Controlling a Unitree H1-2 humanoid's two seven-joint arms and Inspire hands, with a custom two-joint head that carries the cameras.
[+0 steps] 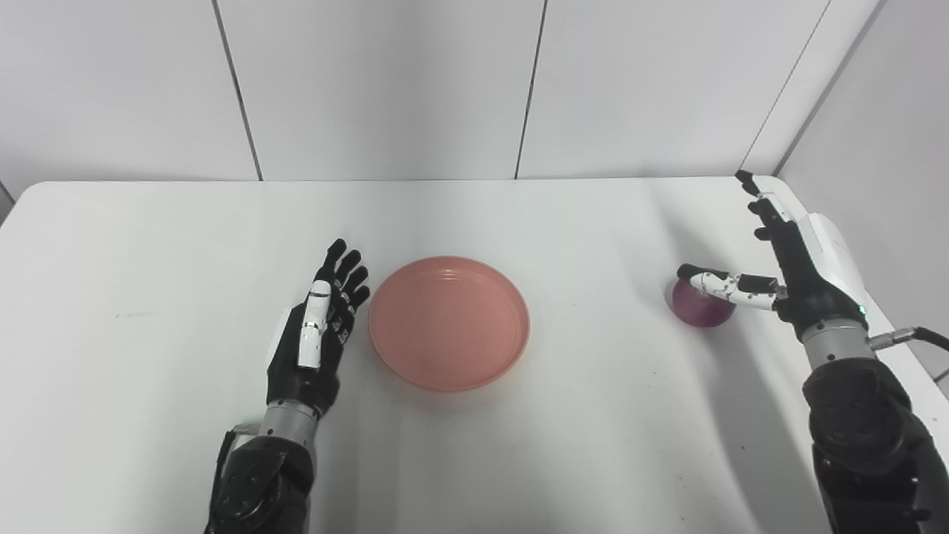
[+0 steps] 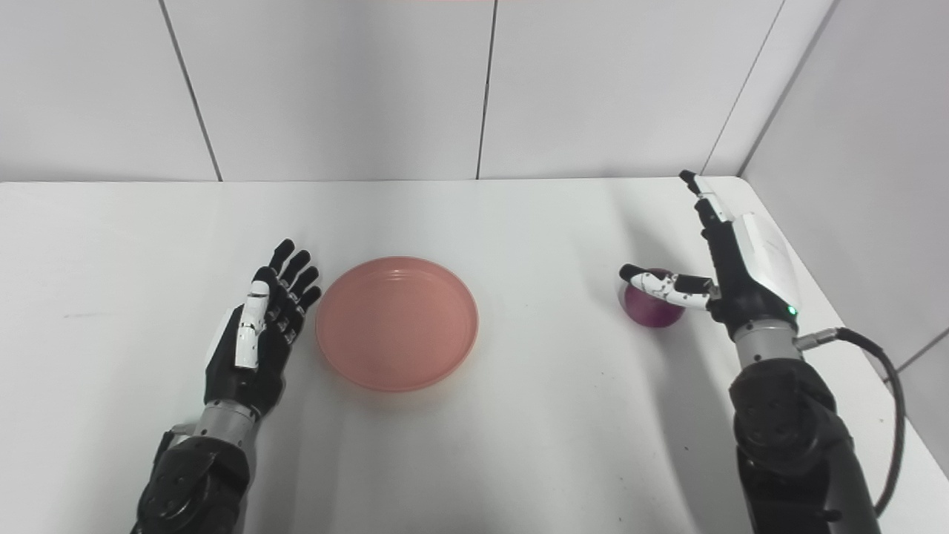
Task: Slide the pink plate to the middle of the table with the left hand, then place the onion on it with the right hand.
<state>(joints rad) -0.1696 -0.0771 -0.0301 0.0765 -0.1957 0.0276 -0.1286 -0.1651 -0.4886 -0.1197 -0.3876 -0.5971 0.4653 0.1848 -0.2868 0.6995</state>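
The pink plate (image 1: 448,322) lies flat near the middle of the white table (image 1: 148,245), with nothing on it. My left hand (image 1: 319,326) rests just left of the plate, fingers straight and apart, open, a small gap from the rim. The purple onion (image 1: 700,305) sits at the right side of the table. My right hand (image 1: 789,256) stands open beside it on the right, palm facing the onion, fingers pointing away, thumb stretched over the onion's top; whether the thumb touches it I cannot tell.
White wall panels (image 1: 385,81) close off the table's back edge and a side wall (image 1: 890,111) stands close on the right. A black cable (image 2: 882,386) runs from my right wrist off the table's right edge.
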